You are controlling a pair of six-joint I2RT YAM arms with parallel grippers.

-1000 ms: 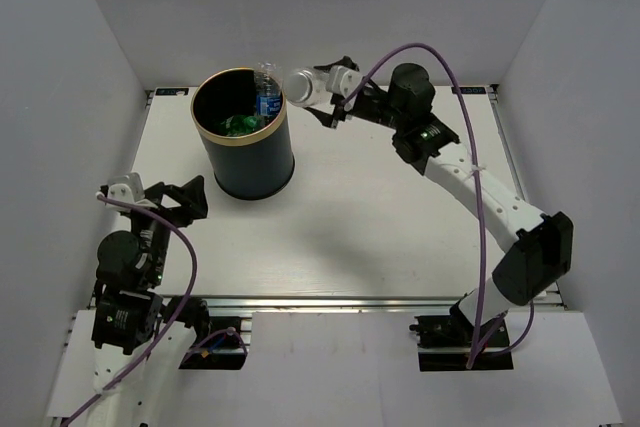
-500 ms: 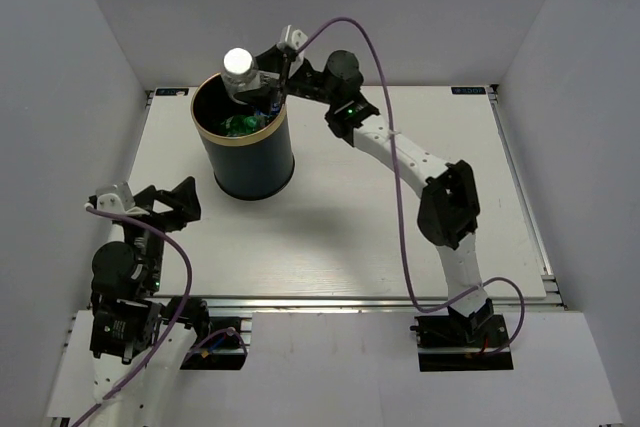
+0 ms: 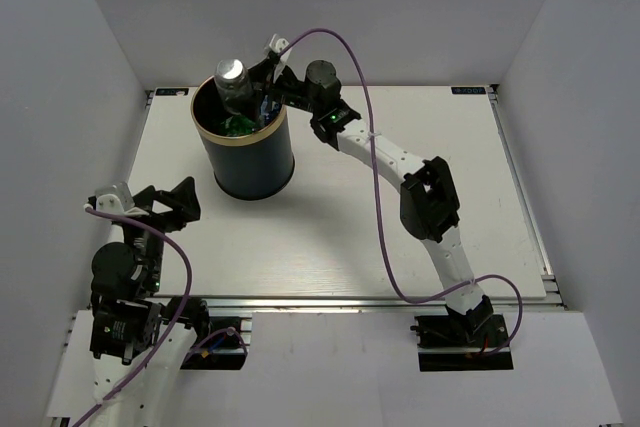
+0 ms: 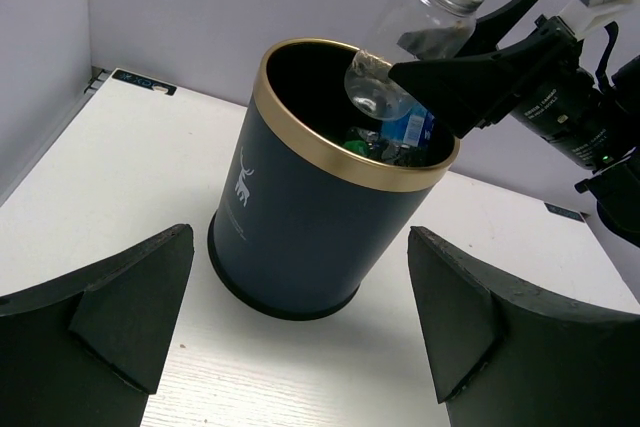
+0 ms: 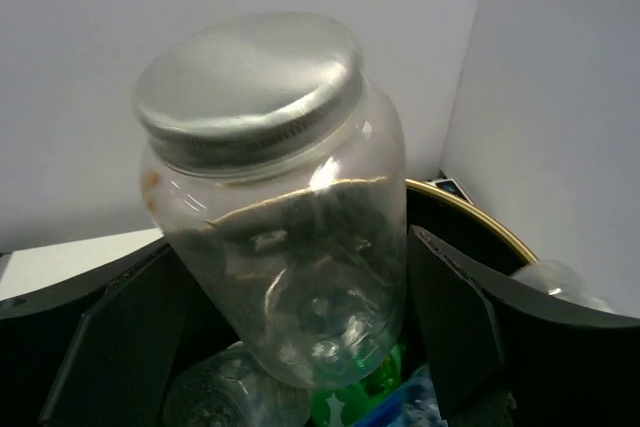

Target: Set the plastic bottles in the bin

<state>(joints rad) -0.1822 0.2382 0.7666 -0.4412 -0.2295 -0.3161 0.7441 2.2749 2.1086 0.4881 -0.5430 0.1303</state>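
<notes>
The wide clear bottle (image 3: pixel 233 87), capped in silver, is tilted over the far rim of the bin (image 3: pixel 245 162). Its base is pointed into the mouth, so a drop would land it among the green bottle (image 3: pixel 235 125) and the blue-labelled bottle (image 4: pixel 410 127) inside. It is flanked by the right claw (image 3: pixel 252 95); whether it is gripped or freed cannot be told. The left claw (image 3: pixel 172 197) is spread wide and empty over the near left of the table (image 3: pixel 350 217), well apart, presumably clear of the drop.

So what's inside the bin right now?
A green bottle and a blue-labelled bottle lie in the bin. The wide bottle, between the right fingers, hangs tilted over the opening. They cover the floor, so anything beneath is hidden.
</notes>
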